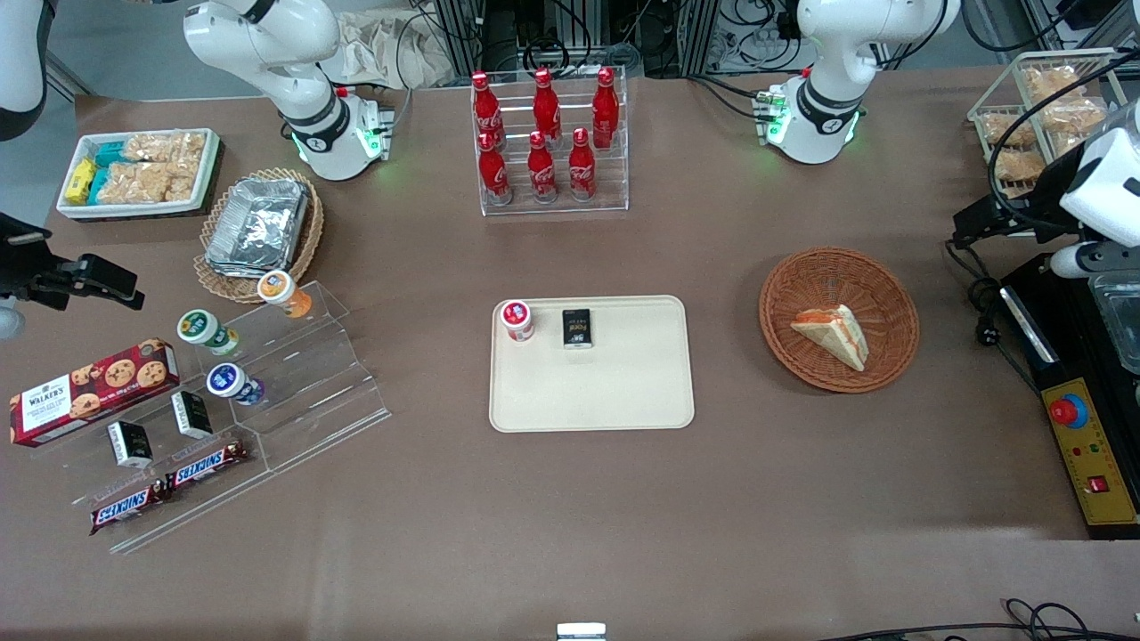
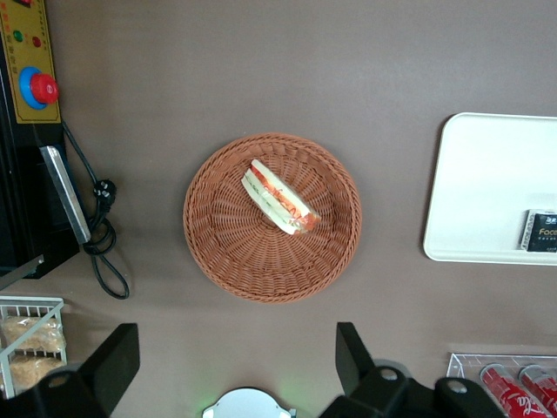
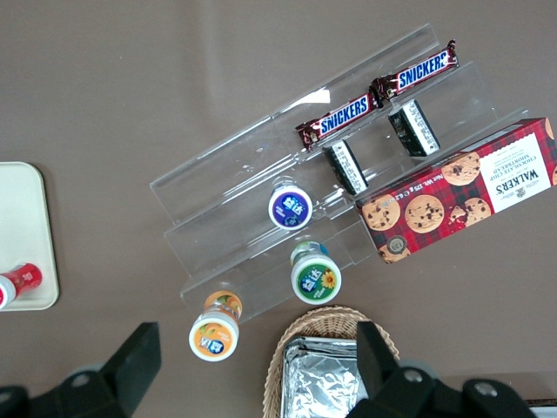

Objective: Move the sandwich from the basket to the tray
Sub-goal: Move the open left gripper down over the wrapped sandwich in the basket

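Gripper (image 2: pixel 235 366) spread wide, holding nothing, hovering high above the basket (image 2: pixel 218 261) and touching nothing. Sandwich (image 2: pixel 278 197) lies flat in the round woven wicker basket, a pale bread wedge with orange and green layers along one long edge. Flat cream plastic tray (image 1: pixel 623 392) sits apart, toward the parked arm's end.

**Readable labels on the table**

I read "SNICKERS" on two bars (image 3: pixel 376 98) on the clear stand (image 3: pixel 261 165). The red box (image 3: pixel 461 189) carried "WALKER'S" and "CHOCOLATE CHIP SHORTBREAD". The red bottles (image 1: pixel 543 133) bore a white script logo, too small for me to read. I could not make out the black packet (image 1: pixel 577 328) on the tray (image 1: pixel 614 392).
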Robot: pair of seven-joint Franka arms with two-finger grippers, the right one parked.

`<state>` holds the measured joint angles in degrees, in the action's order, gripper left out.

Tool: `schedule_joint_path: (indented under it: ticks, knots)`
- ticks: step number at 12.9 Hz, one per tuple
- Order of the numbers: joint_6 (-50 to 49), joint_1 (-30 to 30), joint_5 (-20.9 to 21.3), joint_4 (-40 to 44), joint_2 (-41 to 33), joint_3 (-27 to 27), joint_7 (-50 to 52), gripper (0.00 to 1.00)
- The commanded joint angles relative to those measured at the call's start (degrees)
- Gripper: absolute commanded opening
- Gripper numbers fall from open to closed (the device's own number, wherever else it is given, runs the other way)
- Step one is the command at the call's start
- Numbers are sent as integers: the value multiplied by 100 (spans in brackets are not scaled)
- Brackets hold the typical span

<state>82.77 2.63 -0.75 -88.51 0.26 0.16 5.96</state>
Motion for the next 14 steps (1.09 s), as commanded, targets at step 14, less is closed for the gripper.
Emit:
schedule_joint_path:
  ticks: [14]
  knots:
    - [2678,-35,242,-3046,-308,-393,4566,100]
